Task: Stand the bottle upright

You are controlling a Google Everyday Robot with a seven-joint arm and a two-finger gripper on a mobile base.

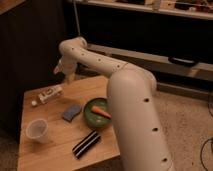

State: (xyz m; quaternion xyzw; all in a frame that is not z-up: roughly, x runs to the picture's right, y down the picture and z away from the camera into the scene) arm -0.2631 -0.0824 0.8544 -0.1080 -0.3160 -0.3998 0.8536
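**A:** What is taking up the most room?

**B:** The white arm (131,107) is rising from the lower right and bending over to the left. Its end effector (66,75) is hanging down over the far edge of the wooden counter (50,156). I cannot tell whether it is open or closed, and it is gripping nothing that I can see.

**A:** What is lying on the counter?

**B:** A green bowl (90,119) is sitting nearer the camera than the end effector and to its right. Further toward the camera, a black and white striped block (86,144) is lying flat, well apart from the end effector. A translucent cup (37,130) is standing upright, also toward the camera but to the left.

**A:** And the bottle?

**B:** The bottle (50,94) is lying on its side, just below and left of the end effector, near it but not touching. Its white cap is pointing left and toward the camera.

**A:** Anything smaller?

**B:** A grey-blue sponge (71,112) is lying between the bottle and the bowl, almost straight toward the camera from the end effector. An orange piece (102,112) is resting inside the bowl
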